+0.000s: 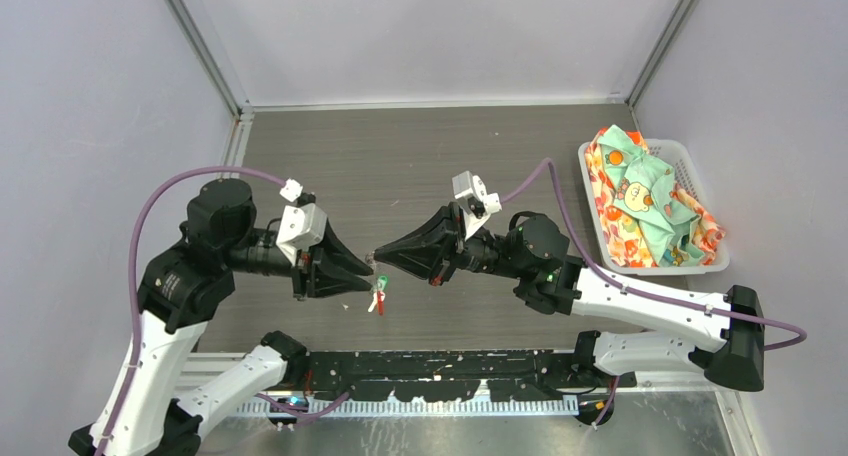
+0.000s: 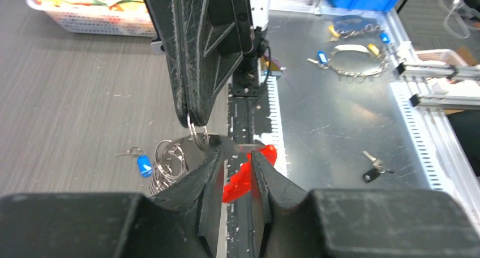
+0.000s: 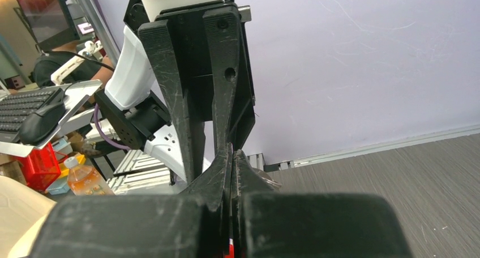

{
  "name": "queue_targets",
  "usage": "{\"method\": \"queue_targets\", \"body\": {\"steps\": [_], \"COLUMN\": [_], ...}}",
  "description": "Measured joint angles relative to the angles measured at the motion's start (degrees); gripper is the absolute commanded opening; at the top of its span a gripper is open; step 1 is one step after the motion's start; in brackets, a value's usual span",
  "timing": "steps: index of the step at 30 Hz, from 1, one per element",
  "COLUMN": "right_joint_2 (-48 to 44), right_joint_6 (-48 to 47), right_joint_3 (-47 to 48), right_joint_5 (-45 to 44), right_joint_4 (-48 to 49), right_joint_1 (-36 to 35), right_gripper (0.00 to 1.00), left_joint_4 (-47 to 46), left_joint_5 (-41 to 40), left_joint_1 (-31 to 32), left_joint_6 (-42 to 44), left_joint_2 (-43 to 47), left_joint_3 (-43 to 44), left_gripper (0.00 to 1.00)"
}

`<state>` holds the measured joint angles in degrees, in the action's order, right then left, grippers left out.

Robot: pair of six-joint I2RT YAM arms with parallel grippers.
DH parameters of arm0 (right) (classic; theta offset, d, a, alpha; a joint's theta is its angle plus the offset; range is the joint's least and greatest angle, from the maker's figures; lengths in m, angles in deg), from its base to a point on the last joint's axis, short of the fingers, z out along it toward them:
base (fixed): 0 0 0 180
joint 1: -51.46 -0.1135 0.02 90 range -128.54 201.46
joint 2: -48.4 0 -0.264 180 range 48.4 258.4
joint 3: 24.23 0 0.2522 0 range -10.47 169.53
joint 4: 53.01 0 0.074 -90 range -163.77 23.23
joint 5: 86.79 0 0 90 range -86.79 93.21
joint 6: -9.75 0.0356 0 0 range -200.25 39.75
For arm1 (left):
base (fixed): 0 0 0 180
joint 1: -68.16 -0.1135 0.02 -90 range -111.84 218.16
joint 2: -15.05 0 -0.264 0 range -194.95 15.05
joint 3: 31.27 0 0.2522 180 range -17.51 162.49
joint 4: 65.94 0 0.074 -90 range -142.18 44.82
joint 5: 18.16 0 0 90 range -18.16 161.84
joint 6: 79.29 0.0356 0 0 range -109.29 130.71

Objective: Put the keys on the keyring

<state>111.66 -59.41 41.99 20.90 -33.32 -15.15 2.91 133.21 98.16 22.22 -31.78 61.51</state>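
1. The grey tabletop (image 1: 420,156) carries everything. At 3 o'clock from the claws in the top view stands a white basket (image 1: 664,268) heaped with printed cloth (image 1: 640,191).
2. The left claw (image 1: 368,279) and right claw (image 1: 380,256) meet tip to tip above the tabletop's near middle.
3. The left claw is part open, with the red part of the keyring (image 2: 243,179) hanging just beyond its fingertips. The right claw is fully closed and appears to pinch a small metal ring (image 2: 196,136) at its very tip.
4. A green-headed key (image 1: 382,281) hangs just below the meeting tips, at 6 o'clock from them. Whether it is already threaded cannot be told.
5. In the left wrist view a blue-headed key (image 2: 144,166) lies on the tabletop beside a heap of loose rings (image 2: 167,164), at 9 o'clock from the left claw's tips.
6. Risks, as a judgement:
   - The ring is thin and held only at the fingertips, so a small sideways push from the other claw could twist it free and drop it.
   - The tips crowd each other, and pressing closer could knock them together and shift the right claw's grip.
   - The red piece hangs just beyond the left claw's open fingertips, so a nudge could swing it away.
   - The hanging key may swing and catch on a finger.
7. No brand, label or legible writing shows. The cloth bears cartoon prints only.
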Motion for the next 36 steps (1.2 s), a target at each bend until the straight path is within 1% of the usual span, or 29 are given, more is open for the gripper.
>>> {"method": "queue_targets", "body": {"steps": [5, 12, 16, 21, 23, 25, 28, 36], "right_joint_2": [0.3, 1.2, 1.7, 1.7, 1.7, 1.8, 1.9, 2.0], "right_joint_6": [0.3, 0.3, 0.3, 0.3, 0.3, 0.3, 0.3, 0.3], "right_joint_3": [0.0, 0.0, 0.0, 0.0, 0.0, 0.0, 0.0, 0.0], "right_joint_5": [0.4, 0.5, 0.6, 0.7, 0.9, 1.0, 1.4, 2.1], "right_joint_4": [0.0, 0.2, 0.2, 0.2, 0.3, 0.2, 0.3, 0.2], "right_joint_1": [0.0, 0.1, 0.3, 0.4, 0.4, 0.5, 0.5, 0.7], "right_gripper": [0.01, 0.01, 0.01, 0.01, 0.01, 0.01, 0.01, 0.01], "left_joint_4": [-3.1, -6.1, -6.5, -7.3, -7.8, -8.2, -8.3, -8.6], "left_joint_5": [-3.3, -4.4, -5.3, -6.9, -7.4, -8.0, -8.8, -9.9], "left_joint_1": [0.0, 0.0, 0.0, 0.0, 0.0, 0.1, 0.2, 0.3], "left_joint_6": [-2.1, -5.6, -6.8, -7.5, -8.2, -8.7, -9.8, -10.8], "left_joint_2": [2.3, 3.1, 3.1, 3.1, 3.1, 3.1, 3.1, 3.1], "left_joint_3": [-2.0, -3.9, -4.6, -4.6, -4.6, -4.6, -4.6, -4.8], "left_gripper": [0.23, 0.24, 0.19, 0.18, 0.15, 0.11, 0.01, 0.0]}}
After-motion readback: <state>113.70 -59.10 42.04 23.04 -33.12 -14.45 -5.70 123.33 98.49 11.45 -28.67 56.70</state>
